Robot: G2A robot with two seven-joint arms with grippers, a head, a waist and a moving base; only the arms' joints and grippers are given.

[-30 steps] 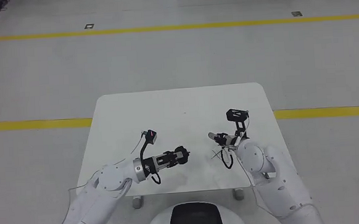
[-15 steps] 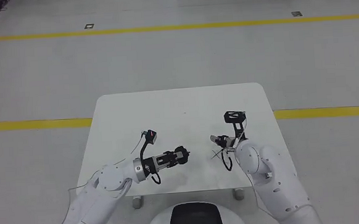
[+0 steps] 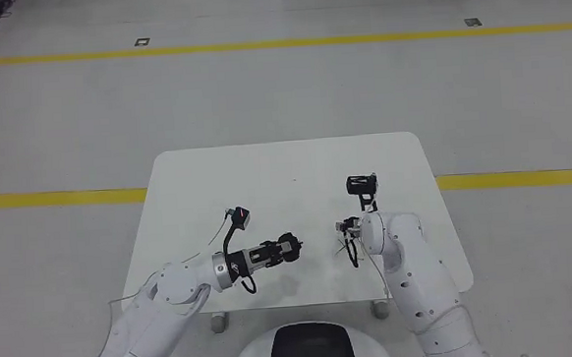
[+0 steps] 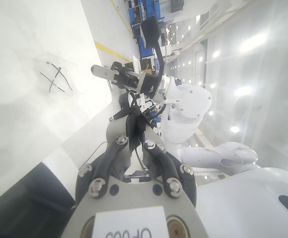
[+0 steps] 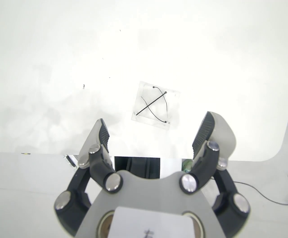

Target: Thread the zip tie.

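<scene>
Our right gripper (image 5: pixel 155 122) hangs open above thin black plastic zip ties (image 5: pixel 155 104), which lie crossed in a clear square tray (image 5: pixel 174 95) right of centre towards the white tabletop's (image 3: pixel 266 180) near edge. The left gripper (image 4: pixel 135 126) is closed. We judge this the pickup step; next we lower and pinch 1 tie.

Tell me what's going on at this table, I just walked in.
A two-armed robot is working on threading a zip tie. Its left gripper has its jaws closed, apparently pinching one black tie above the white table. The right gripper hovers with jaws open over a clear square tray where a few more ties lie crossed. None of the ties in the tray is looped yet.
</scene>
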